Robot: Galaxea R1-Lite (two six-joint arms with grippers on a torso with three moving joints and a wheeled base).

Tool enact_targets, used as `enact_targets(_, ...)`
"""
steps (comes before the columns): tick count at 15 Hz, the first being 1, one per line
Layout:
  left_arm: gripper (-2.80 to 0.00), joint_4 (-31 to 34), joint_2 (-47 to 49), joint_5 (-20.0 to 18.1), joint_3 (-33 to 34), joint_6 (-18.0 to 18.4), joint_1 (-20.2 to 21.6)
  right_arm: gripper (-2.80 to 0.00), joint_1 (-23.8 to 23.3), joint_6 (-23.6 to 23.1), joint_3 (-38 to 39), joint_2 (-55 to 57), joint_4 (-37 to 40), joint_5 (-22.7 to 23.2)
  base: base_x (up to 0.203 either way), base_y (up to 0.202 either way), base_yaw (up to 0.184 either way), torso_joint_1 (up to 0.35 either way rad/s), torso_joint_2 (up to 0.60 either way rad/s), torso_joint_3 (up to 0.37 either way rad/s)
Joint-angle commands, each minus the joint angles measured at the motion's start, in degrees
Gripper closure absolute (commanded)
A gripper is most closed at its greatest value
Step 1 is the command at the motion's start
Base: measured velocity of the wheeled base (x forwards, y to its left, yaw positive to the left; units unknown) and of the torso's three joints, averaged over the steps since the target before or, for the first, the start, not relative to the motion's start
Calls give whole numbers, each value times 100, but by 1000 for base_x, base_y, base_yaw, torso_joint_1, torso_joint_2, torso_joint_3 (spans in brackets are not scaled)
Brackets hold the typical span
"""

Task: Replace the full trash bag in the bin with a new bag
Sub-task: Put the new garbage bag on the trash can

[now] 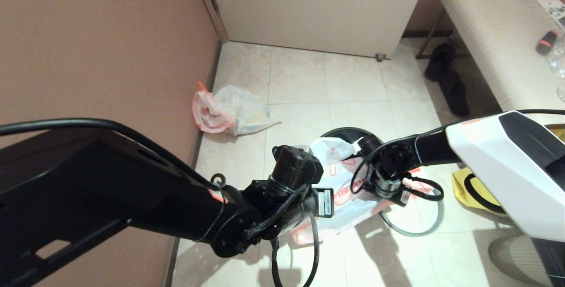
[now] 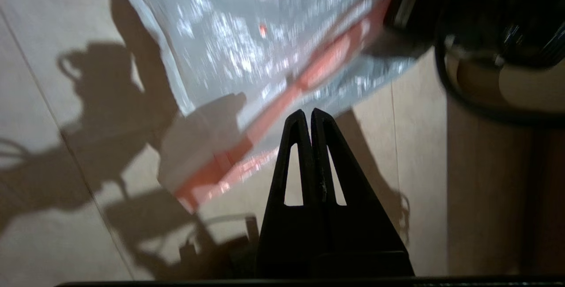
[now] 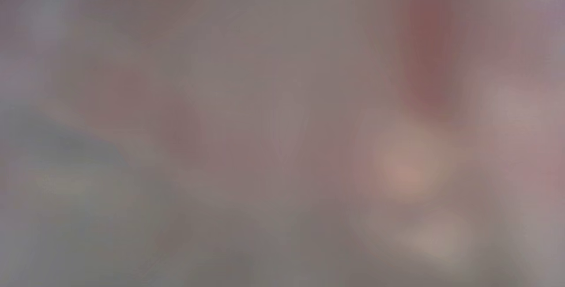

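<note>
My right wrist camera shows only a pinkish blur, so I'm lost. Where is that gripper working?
Observer: In the head view, the right gripper is down at the new bag, which is draped over the bin.
Operator: And the other one?
Observer: The left gripper is shut, with its tips at that bag's edge.
Operator: Where's the full bag?
Observer: The full bag lies on the floor against the wall.

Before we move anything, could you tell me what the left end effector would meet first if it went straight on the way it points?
Most likely the new bag: the left end effector, shut, points at its pink-red edge, with floor tile behind. Whether the fingertips already touch the plastic cannot be told.
</note>
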Motion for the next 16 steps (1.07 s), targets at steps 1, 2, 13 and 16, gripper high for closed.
enact_targets(1, 0, 889, 184, -609, -228, -133, 96, 0, -29, 24, -27, -34, -4, -10, 0, 0, 0, 0, 0, 0)
enact_targets(2, 0, 1060, 324, -887, -273, -161, 204, 0, -62, 24, -71, 11, -52, 18, 0, 0, 0, 0, 0, 0)
enact_targets(13, 0, -3606, 1552, -1153, 1824, 1632, 691, 0, -209, 41, -359, -11, -64, 949, 0, 0, 0, 0, 0, 0)
enact_targets(16, 0, -4246, 1841, -1104, 1815, 1717, 799, 0, -166, 41, -353, -263, 121, 1117, 0, 0, 0, 0, 0, 0)
